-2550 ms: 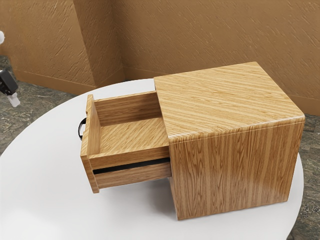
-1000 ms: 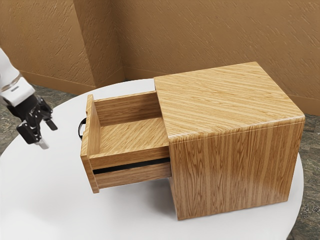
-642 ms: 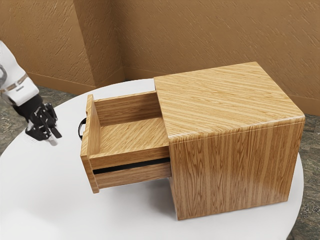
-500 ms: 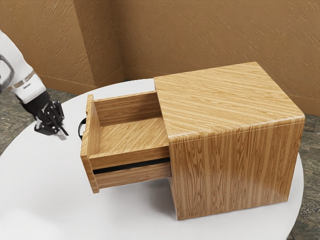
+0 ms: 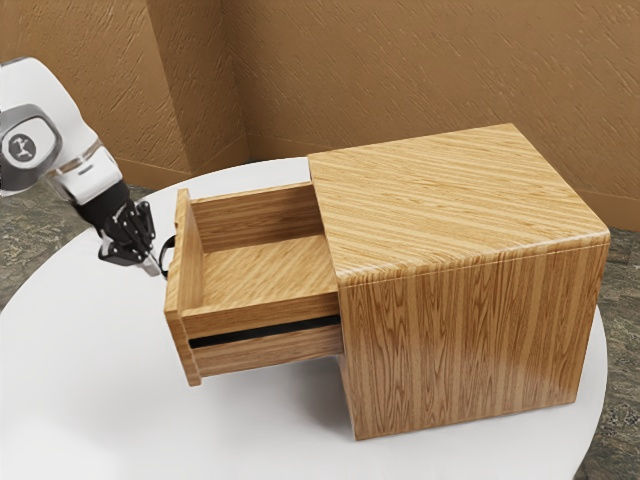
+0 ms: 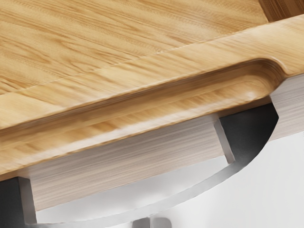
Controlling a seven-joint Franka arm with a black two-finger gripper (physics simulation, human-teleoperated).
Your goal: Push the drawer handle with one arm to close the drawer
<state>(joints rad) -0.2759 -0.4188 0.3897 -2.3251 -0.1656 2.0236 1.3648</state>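
Two fingers (image 6: 161, 223) of the black gripper (image 5: 157, 270) stand closed together with nothing held, at the outer side of the curved black handle (image 6: 249, 130), beyond which come its pulled-out wooden drawer (image 5: 262, 272) and then the wood-grain cabinet (image 5: 460, 205).

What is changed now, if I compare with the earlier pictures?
My arm came in from the exterior view's left; its jaws, spread earlier, are together now at the handle, not gripping it. The drawer has edged slightly toward the cabinet but is still open. The cabinet stayed put.
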